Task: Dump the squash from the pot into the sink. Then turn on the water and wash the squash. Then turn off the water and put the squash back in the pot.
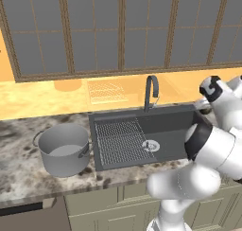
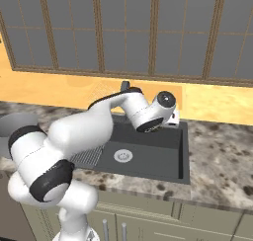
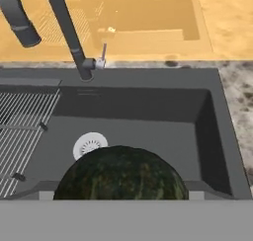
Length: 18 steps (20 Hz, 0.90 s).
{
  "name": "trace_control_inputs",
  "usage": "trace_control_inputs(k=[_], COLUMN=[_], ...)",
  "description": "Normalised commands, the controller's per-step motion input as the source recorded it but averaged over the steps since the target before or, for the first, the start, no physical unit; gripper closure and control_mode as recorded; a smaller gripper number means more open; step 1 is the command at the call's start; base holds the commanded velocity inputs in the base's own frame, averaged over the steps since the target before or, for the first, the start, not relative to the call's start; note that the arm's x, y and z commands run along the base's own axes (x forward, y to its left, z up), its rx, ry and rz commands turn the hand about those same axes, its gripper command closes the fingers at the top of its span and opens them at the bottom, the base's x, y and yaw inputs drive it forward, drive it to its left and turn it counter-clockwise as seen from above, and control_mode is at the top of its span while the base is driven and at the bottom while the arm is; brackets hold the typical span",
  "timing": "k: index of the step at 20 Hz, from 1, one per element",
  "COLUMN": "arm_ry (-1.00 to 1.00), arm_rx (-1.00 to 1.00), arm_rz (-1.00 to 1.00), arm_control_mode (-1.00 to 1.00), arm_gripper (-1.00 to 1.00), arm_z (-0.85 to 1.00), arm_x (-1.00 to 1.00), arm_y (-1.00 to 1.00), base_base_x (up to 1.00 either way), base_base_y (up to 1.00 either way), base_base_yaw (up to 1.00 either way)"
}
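A: Where's the squash (image 3: 121,173)?

B: Bottom centre of the hand view, right at the hand, above the sink (image 3: 148,121) basin. It looks gripped, but the fingers are hidden, so I can't tell for sure.

A: And the pot (image 1: 64,149)?

B: On the table, lower left of the left base view, beside the ribbed drainer. I'd lift clear of the rim, travel across level, and lower well inside the pot before releasing.

Dark olive squash (image 3: 121,173) flecked yellow; dark grey sink (image 1: 175,126) with silver drain (image 1: 151,146); grey pot (image 1: 64,149); speckled table (image 1: 19,168).
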Motion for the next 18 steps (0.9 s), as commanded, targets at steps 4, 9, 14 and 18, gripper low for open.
trace_control_inputs(k=[4,9,14,18], arm_ry=[0.00,0.00,0.00,0.00], arm_rx=[0.05,0.00,0.00,0.00], arm_rz=[-0.04,-0.05,-0.03,0.00], arm_control_mode=[-1.00,-1.00,-1.00,-1.00], arm_gripper=[1.00,1.00,1.00,1.00], arm_z=[1.00,0.92,0.65,0.32], arm_x=[-0.41,-0.49,-0.59,-0.59], arm_y=[0.42,0.73,0.87,0.99], base_base_x=[0.00,0.00,0.00,0.00], base_base_y=[0.00,0.00,0.00,0.00], base_base_yaw=[0.00,0.00,0.00,0.00])
